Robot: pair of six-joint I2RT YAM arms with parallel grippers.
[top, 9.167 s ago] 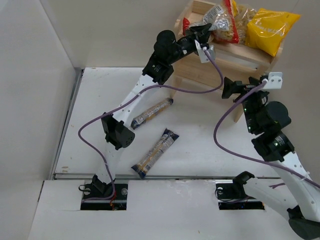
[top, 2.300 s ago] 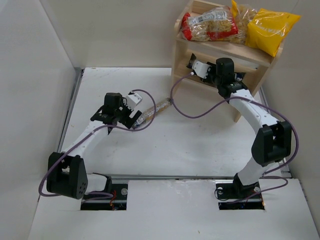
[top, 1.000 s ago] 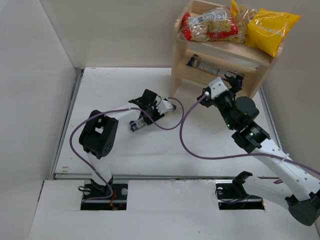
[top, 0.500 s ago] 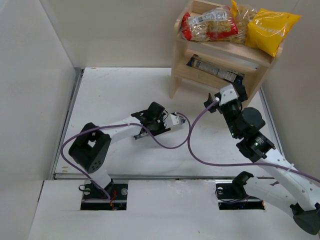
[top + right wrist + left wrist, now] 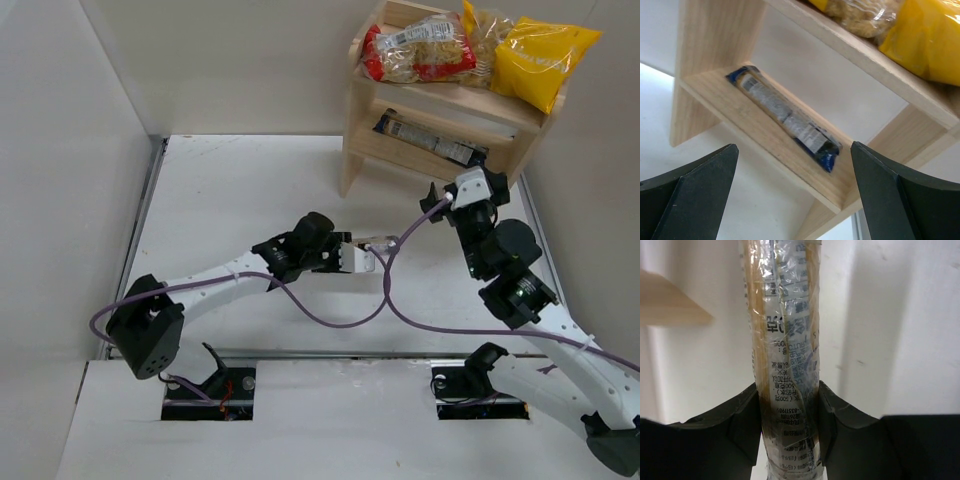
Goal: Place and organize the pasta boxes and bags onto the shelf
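Since a moment ago the left arm has stretched further right across the white desk [image 5: 230,190], carrying one of the pasta boxes [image 5: 785,340] nearer the wooden shelf [image 5: 356,105]. Its left pincer [image 5: 787,390] is closed tight on that long pack, one black finger pressed against each side, and the clear wrap with pale pasta runs straight out ahead of the wrist camera. The right pincer [image 5: 794,147] has shifted only slightly. It hangs just in front of the shelf, spread wide and holding nothing, facing the lower tier. The other pasta box [image 5: 430,140] lies flat along that lower tier, its dark blue ends showing. On the top tier the clear bag with red ends [image 5: 420,50] sits to the left and the yellow bag [image 5: 540,60] to the right.
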